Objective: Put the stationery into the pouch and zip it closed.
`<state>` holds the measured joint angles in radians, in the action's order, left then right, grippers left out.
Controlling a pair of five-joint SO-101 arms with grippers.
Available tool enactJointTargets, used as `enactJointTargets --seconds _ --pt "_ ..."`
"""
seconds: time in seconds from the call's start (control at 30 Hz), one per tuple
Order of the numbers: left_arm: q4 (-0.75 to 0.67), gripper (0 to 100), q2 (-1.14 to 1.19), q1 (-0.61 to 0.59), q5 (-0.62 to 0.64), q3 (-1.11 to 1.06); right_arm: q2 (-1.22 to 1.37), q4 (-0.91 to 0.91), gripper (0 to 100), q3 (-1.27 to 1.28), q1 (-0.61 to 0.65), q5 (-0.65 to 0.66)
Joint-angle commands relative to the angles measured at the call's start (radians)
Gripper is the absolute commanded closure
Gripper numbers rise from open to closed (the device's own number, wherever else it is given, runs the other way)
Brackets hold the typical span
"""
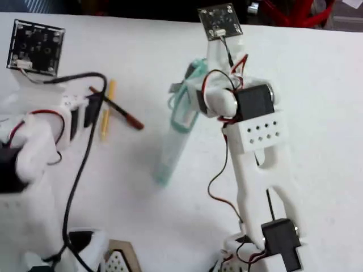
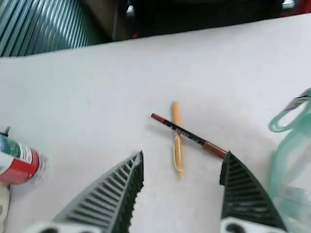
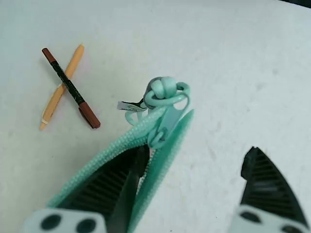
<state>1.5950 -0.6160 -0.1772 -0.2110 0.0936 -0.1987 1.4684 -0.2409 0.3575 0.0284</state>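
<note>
- Left wrist view: the left gripper (image 2: 184, 154) hangs over the worktop (image 2: 87, 92) with its jaws spread wide and nothing between them.
- Just ahead of those jaws, roughly centred in the gap, lie two pens crossed in an X. The yellow pen (image 2: 178, 160) has its long axis running almost straight away from the gripper. The brown pen (image 2: 204, 143) lies slantwise over it and ends close to one fingertip.
- Going by this layout, the left arm is the nearer one for the stationery. A short drop forward would meet the yellow pen end-on, but the jaws would probably not have to turn to close across its shaft.
- Farther off to that gripper's side is the teal pouch (image 1: 170, 150), a long shape pointing away across the worktop, well apart from the pens.
- At the pouch's far end sits the right gripper (image 3: 197, 155), also open. One finger appears tucked at the unzipped mouth beside the zip pull (image 3: 158, 136), the other stands clear.
</note>
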Motion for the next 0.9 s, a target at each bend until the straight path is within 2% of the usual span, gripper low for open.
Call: enactJointTargets --seconds 0.0,0.17,0.27,0.43,0.53,0.63,0.8,0.87 --pt "-0.172 74 0.005 -0.102 -0.028 -0.23 -0.03 -0.004 72.4 -0.034 0.036 0.006" --pt "-0.568 74 0.013 -0.133 -0.052 -0.601 -0.03 -0.007 77.6 -0.051 0.085 0.012" --pt "-0.646 74 0.013 -0.116 0.011 -0.69 -0.028 -0.005 77.9 -0.054 0.081 0.014" --pt "-0.646 74 0.042 -0.07 0.256 -0.7 -0.028 -0.004 77.9 -0.054 0.079 0.014" --pt "-0.654 74 0.193 -0.039 0.371 -0.664 -0.028 -0.004 77.9 -0.051 0.077 0.014" --pt "-0.624 74 0.415 -0.016 0.486 -0.535 -0.027 -0.002 77.9 -0.048 0.077 0.014" --pt "-0.439 74 0.694 -0.01 0.796 -0.227 -0.028 -0.002 77.9 -0.048 0.061 0.014" --pt "-0.397 74 0.776 -0.01 0.856 -0.123 -0.027 0.001 77.9 -0.046 0.047 0.014"
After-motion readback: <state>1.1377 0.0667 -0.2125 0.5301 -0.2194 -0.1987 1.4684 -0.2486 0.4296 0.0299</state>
